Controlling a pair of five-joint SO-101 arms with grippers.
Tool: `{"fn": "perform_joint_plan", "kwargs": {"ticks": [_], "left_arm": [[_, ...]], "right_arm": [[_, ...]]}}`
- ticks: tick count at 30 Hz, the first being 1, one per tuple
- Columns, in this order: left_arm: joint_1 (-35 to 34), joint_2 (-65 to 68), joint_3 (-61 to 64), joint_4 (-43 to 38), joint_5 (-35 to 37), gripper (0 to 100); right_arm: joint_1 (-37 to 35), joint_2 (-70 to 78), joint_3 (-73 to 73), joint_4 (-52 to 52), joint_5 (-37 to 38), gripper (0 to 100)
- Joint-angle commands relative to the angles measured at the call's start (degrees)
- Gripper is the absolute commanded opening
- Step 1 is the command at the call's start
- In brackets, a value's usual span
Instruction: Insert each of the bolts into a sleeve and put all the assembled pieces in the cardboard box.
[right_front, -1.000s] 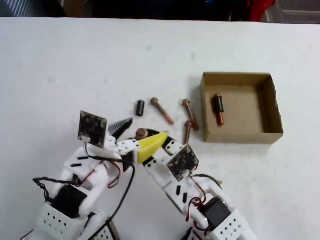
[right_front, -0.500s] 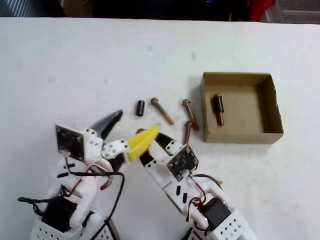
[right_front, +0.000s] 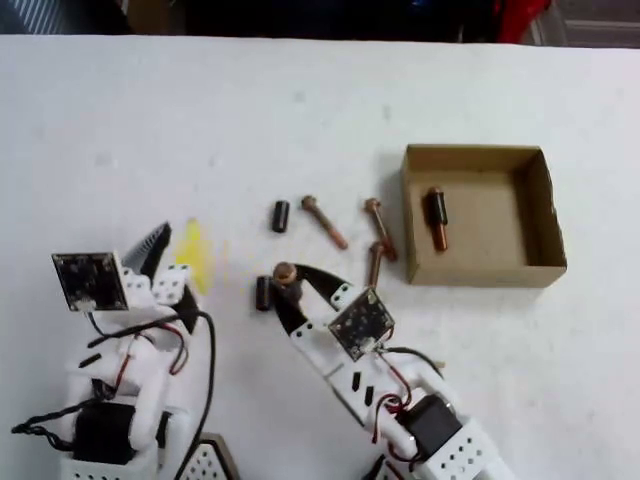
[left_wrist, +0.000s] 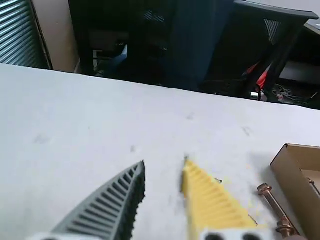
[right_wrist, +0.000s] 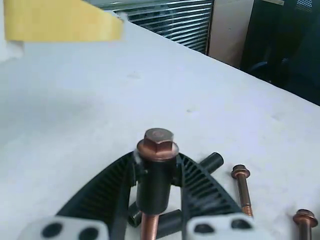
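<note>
the left gripper (right_front: 170, 248) has backed right away: a second ago its yellow finger lay against the right gripper (right_front: 290, 285) at the bolt (right_wrist: 158, 142), half a second ago it was pulling off, and now it sits well apart near the table (right_front: 300, 100) edge, fingers spread and empty. the right gripper has not shifted; it is pressed onto the bolt, which points head outward past its tips with a black sleeve (right_wrist: 154, 187) around the shank, the jaws bearing on that sleeve. so the handover looks finished: the left arm seems to have slid the sleeve on and let go, and this piece is assembled and carried by the right arm alone. with the left arm out of the way, a spare sleeve (right_front: 262, 293) shows on the table just beside the right gripper, and a far sleeve (right_front: 280, 215) lies near the loose bolts (right_front: 323, 221), three of them between the arms and the box (right_front: 475, 150). the box holds one assembled piece (right_front: 437, 215). by my reading, the next step is for the right arm to take its piece to the box; the path runs over the loose bolts, so it would need to lift clear of them. three bolts are still bare.
</note>
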Motion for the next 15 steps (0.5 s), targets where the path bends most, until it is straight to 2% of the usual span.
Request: {"fn": "perform_joint_plan", "kwargs": {"ticks": [1, 11, 15], "left_arm": [[-0.4, -1.3, 0.2, 1.4, -0.5, 3], [-4.2, -3.5, 1.9, 12.8, -0.6, 2], [-3.8, -3.5, 2.0, 16.3, -2.1, 2]], "right_arm": [[0.4, -0.8, 0.4, 0.3, 0.5, 1.7], [12.7, -0.8, -1.9, 2.0, 0.6, 1.6], [17.5, -0.8, -7.2, 8.0, 0.7, 1.6]]}}
